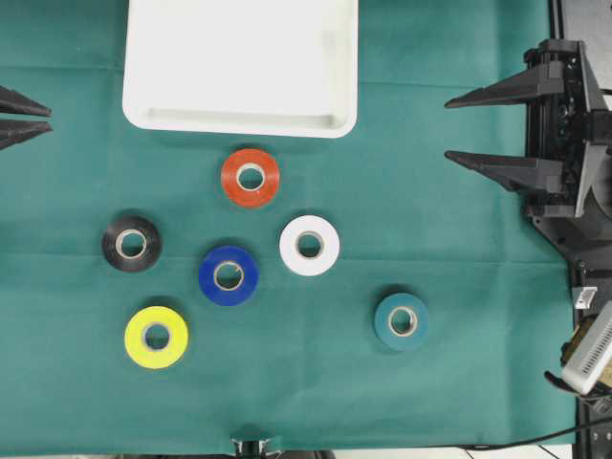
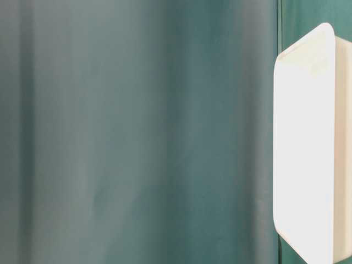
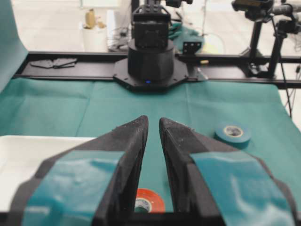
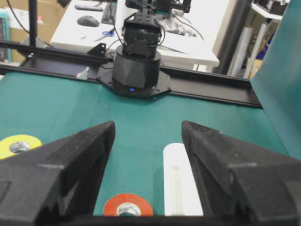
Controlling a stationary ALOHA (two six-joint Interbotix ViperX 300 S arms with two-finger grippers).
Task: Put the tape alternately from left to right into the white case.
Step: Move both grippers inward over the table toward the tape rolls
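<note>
You have a green cloth (image 1: 449,382) spread over the tabletop, with faint fold creases running across it. Beyond the cloth's far edge a black rail (image 3: 70,66) runs across. In the right wrist view, a white desk (image 4: 94,33) stands behind that rail; on it you can see a dark computer mouse (image 4: 88,20) and blue-handled scissors (image 4: 107,33). A cardboard box (image 4: 19,23) sits at the left.
</note>
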